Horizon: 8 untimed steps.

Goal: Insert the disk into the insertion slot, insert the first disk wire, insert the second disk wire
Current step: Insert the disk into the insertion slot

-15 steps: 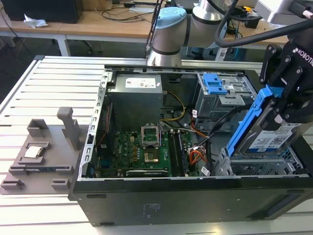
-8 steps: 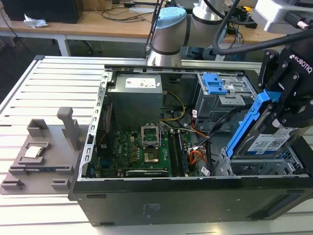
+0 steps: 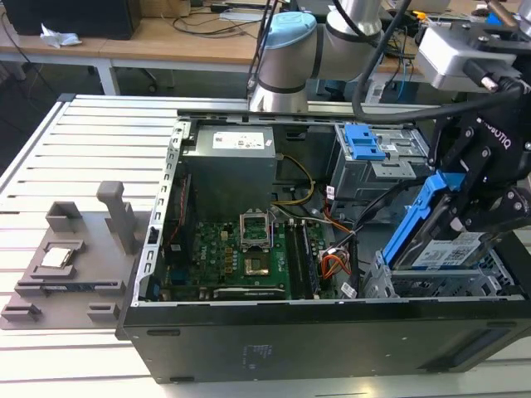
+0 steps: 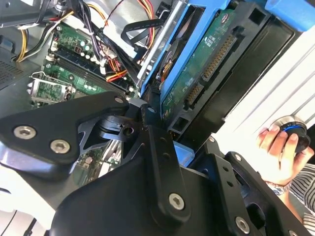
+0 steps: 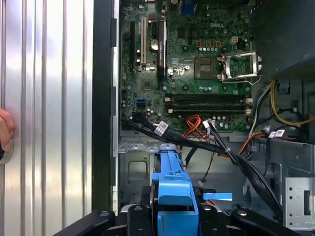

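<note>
While my gripper (image 3: 466, 209) is clamped on the disk (image 3: 448, 249), jaws on either side of its blue caddy (image 3: 412, 228), the disk sits tilted inside the computer case (image 3: 249, 348), at the case's near corner on the exterior view's right. Low end is down at the insertion slot (image 3: 431, 286), the silver perforated cage on the case floor; high end points up out of the case. Can't tell if the low end touches the cage. Not seated in the bay.

Writing: white printed label faces up on the disk, print too small to read. The second wrist view shows the disk's green circuit board (image 4: 197, 69) and connector edge.

In the first wrist view the blue caddy (image 5: 172, 187) hangs over the case floor, with black cables (image 5: 197, 142) carrying small white tags crossing the case just beyond it. The motherboard (image 3: 249, 257) covers the case middle. The power supply (image 3: 231, 166), with a white sticker, is in the case's far corner on the exterior view's left. The grey cage (image 3: 365, 145) with a blue latch is in the far corner on the right.

A person's hand (image 4: 280, 147) rests on the slotted table (image 4: 290, 93) outside the case.
</note>
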Motion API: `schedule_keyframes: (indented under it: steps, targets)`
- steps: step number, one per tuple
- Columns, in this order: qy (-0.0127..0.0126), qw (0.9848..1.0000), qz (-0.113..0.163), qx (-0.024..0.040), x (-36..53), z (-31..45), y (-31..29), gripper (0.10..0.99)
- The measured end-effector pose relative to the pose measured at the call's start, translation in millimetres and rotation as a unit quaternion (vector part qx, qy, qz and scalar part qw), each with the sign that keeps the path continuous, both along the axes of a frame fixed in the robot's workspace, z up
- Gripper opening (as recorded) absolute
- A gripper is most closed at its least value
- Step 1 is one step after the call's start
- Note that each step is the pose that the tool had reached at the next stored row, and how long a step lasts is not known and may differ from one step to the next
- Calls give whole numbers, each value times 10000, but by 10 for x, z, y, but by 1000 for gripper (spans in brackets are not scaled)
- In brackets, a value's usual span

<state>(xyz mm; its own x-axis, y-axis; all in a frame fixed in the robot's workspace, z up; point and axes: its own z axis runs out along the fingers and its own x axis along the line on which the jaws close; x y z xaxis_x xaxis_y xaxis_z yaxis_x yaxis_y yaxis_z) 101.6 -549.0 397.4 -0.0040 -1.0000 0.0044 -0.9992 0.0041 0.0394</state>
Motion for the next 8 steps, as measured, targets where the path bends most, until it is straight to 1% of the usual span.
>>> schedule_keyframes:
  steps: [4,6,8]
  targets:
    - [0,10000,0,0,0,-105,0,369]
    - [0,10000,0,0,0,-184,0,369]
    - [0,10000,0,-1,0,-198,0,369]
